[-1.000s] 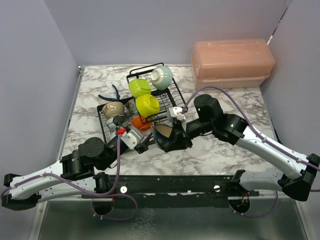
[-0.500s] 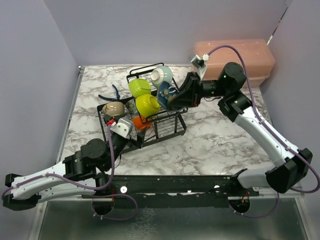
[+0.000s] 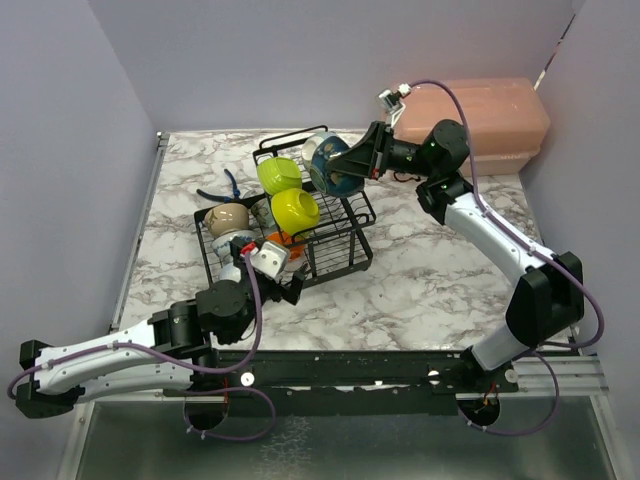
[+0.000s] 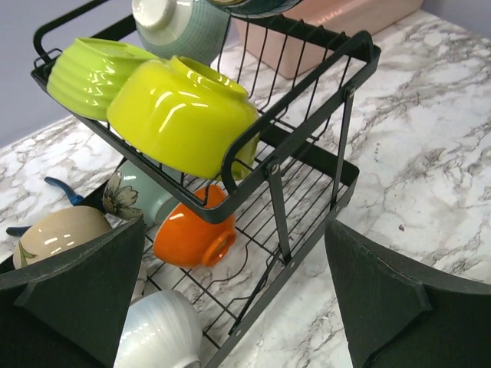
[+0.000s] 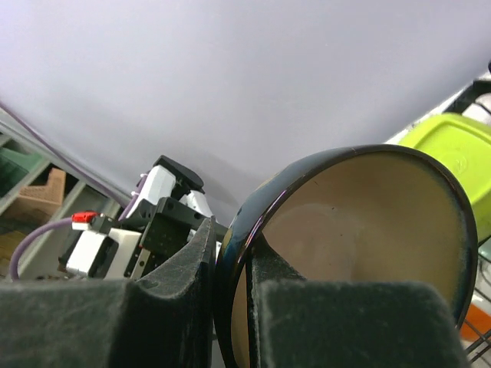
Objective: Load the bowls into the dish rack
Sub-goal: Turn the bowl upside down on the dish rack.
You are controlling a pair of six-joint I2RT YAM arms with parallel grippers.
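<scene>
Marble-patterned tabletop [image 3: 430,270], plain grey walls [image 3: 300,60] all round. The dark-glazed round bowl [image 3: 335,170], pale inside, is up on edge over the back right corner of the black wire two-tier dish rack [image 3: 352,222]. The right gripper [image 5: 230,284] is clamped on its rim, one finger inside, one outside. On the upper shelf beside it are two yellow-green bowls [image 3: 295,210] and a pale teal bowl [image 3: 318,147]. The left gripper [image 4: 234,230] hangs at the rack's front, jaws wide apart and empty.

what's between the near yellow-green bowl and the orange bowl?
Just the dish rack's upper-shelf wire rim: near yellow-green bowl above it, orange bowl below. Left wrist view.
</scene>
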